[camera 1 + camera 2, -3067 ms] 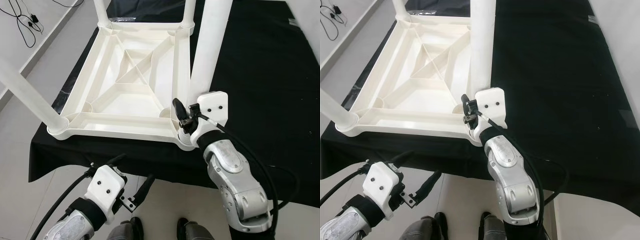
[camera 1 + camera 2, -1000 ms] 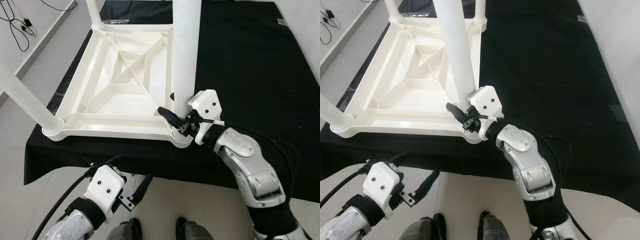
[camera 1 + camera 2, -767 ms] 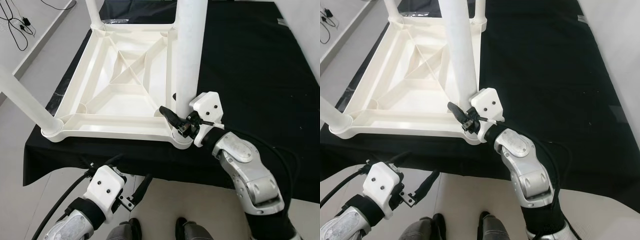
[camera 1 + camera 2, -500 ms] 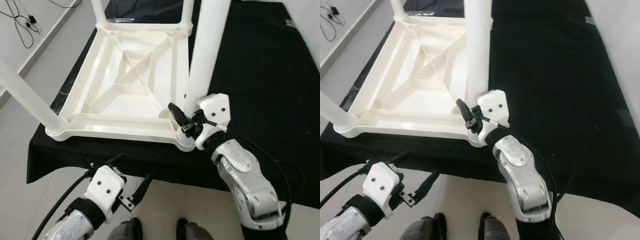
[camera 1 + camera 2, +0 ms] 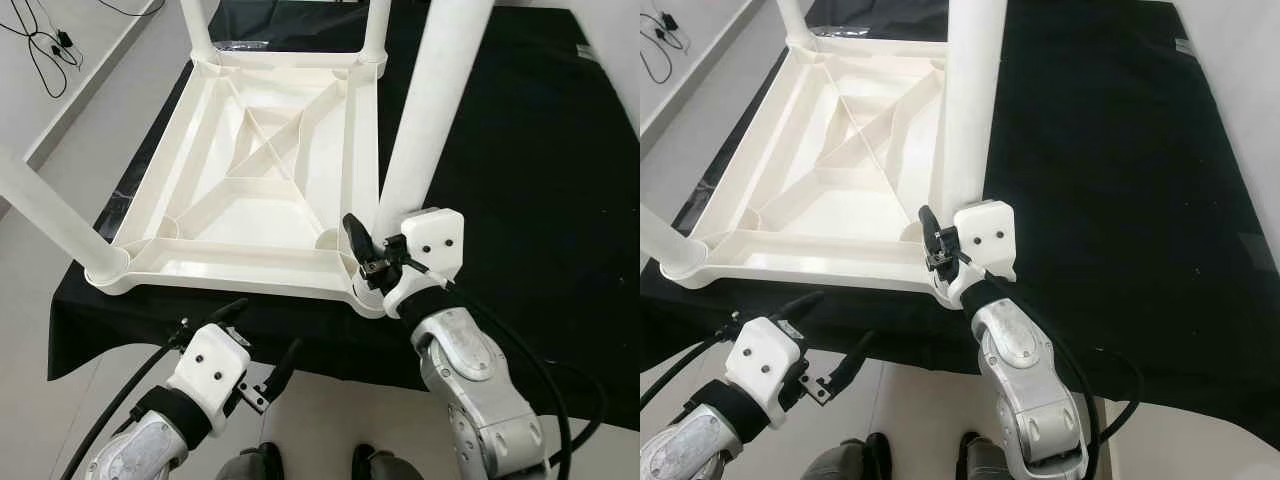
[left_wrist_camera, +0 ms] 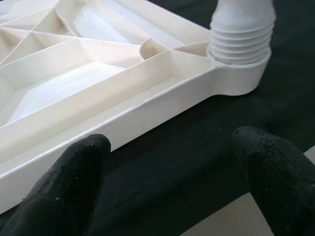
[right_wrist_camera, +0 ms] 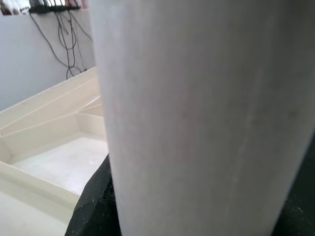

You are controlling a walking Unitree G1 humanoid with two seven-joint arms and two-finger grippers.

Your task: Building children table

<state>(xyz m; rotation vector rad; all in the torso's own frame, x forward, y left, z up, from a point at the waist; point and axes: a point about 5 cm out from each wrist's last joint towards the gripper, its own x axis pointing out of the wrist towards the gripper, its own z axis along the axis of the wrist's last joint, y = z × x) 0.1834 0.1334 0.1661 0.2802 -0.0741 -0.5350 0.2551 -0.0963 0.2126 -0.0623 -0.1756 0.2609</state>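
Observation:
A white plastic table top [image 5: 240, 275] lies upside down on a black-covered surface. White legs stand in its corners: far left [image 5: 195, 25], far right [image 5: 377, 25], near left [image 5: 45, 210]. The near right leg [image 5: 430, 110] leans slightly rightward, and my right gripper [image 5: 375, 255] is shut around its base at the corner socket. In the right wrist view that leg [image 7: 197, 108] sits between black fingers [image 7: 96, 204]. My left gripper [image 5: 258, 335] is open near the surface's front edge. Its fingers [image 6: 59, 191] point at the near right corner socket [image 6: 241, 54], where a ribbed leg end sits.
The black cloth [image 5: 520, 150] stretches wide to the right of the table top, and its front edge [image 5: 150, 335] drops to pale floor. Cables [image 5: 45, 40] hang on the wall at the far left. My feet [image 5: 260, 465] stand just before the edge.
My right gripper has turned around the near right leg's base, its visible finger swinging from pointing left to more upright. The right elbow has come in underneath. The left arm has barely moved.

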